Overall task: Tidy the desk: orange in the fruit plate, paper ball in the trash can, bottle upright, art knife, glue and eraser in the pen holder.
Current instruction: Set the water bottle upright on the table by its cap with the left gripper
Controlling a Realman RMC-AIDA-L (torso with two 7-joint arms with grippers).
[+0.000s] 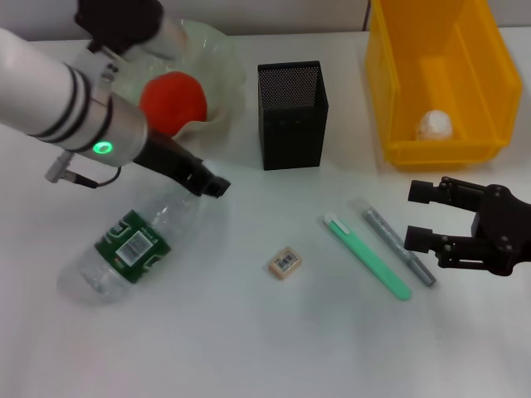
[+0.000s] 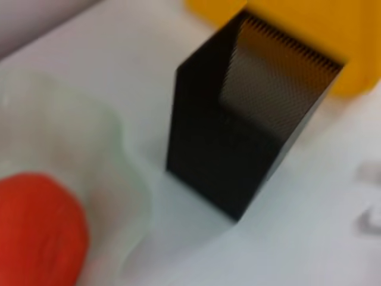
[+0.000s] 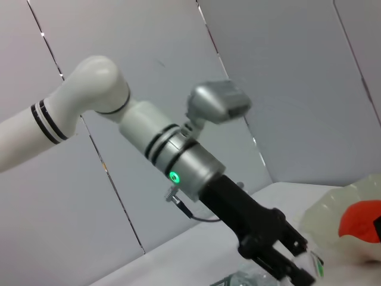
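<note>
The clear bottle (image 1: 124,246) with a green label lies on its side at the front left. My left gripper (image 1: 209,184) is at its neck end; the cap is hidden. The left gripper also shows in the right wrist view (image 3: 290,267). The orange (image 1: 172,101) sits in the pale-green fruit plate (image 1: 217,62) and shows in the left wrist view (image 2: 36,232). The paper ball (image 1: 435,125) lies in the yellow trash can (image 1: 397,99). The black mesh pen holder (image 1: 292,114) stands in the middle. The eraser (image 1: 284,263), green art knife (image 1: 367,257) and grey glue stick (image 1: 398,247) lie on the table. My right gripper (image 1: 419,215) is open and empty, just right of the glue stick.
The white table (image 1: 249,348) has bare room at the front. In the left wrist view the pen holder (image 2: 238,137) stands between the fruit plate (image 2: 113,149) and the trash can (image 2: 333,30). Grey wall panels stand behind the table.
</note>
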